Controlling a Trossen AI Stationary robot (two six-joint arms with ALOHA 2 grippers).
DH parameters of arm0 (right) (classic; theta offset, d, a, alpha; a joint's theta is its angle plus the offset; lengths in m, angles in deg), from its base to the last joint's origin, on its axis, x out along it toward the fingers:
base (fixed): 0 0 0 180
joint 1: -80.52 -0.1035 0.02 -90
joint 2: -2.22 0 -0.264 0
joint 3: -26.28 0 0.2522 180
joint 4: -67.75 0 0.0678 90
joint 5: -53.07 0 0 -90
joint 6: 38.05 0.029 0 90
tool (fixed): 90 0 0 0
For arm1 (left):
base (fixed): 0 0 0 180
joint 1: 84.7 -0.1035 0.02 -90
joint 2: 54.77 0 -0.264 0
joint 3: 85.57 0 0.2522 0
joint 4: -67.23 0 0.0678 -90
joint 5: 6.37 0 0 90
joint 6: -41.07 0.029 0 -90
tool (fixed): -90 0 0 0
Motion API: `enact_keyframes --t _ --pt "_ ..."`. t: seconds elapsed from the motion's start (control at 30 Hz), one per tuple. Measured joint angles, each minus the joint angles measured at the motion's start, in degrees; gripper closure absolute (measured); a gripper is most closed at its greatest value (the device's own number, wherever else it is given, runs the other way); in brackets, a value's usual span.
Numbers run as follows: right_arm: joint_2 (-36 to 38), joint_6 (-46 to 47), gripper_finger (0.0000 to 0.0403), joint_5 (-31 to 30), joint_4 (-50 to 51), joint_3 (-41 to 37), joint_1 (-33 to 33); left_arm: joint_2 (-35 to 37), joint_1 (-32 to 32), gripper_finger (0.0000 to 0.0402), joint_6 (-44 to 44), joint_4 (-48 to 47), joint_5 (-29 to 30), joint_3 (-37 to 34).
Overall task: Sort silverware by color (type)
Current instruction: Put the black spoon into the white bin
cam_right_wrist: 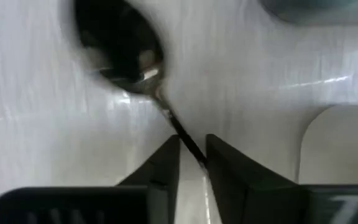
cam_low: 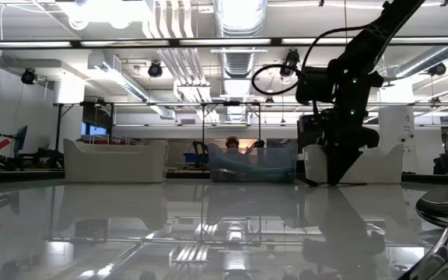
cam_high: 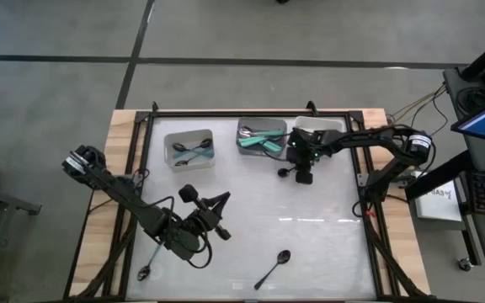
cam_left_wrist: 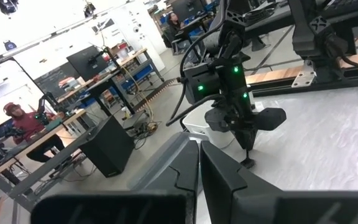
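My right gripper stands just in front of the bins, closing on a black spoon; the spoon also shows in the right wrist view. My left gripper is shut and empty over the near left part of the table, pointing toward the right arm. Another black spoon lies flat near the front edge. A further spoon lies at the near left. The middle bin holds teal-handled spoons. The left bin holds dark spoons. My right gripper has the black spoon's thin handle between its two closing fingers, a short way behind the bowl. The fingers come from above, pointing down. The bowl sticks out toward the table's left. Whether the bowl rests on the table, I cannot tell.
Three small bins stand in a row along the far edge, with the right white bin just behind my right gripper. A dark frame runs round the white table top. Cables hang from both arms.
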Motion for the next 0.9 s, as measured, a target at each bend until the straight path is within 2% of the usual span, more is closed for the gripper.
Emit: enact_keyframes --t 0.1,0.37,0.6,0.77,0.9 --pt "-0.44 1.82 0.0382 1.02 0.82 0.68 0.02 0.0 0.0 0.0402 -0.02 -0.5 0.0 -0.02" --pt "2.48 6.43 0.0392 7.41 2.88 0.82 -0.02 -0.02 0.0 0.0402 -0.18 -1.25 0.0 -0.02" --pt "14.6 7.12 0.0393 9.81 9.49 0.77 -0.28 -0.02 0.0 0.0402 -0.59 -1.51 0.02 -0.02" --pt "24.02 6.24 0.0394 4.33 12.15 2.99 0.21 -0.01 0.0 0.0402 -0.59 -1.64 0.09 -0.02" --pt "29.31 5.45 0.0394 3.54 12.0 5.11 1.35 -0.01 0.0 0.0402 -0.59 -1.63 0.17 -0.02"
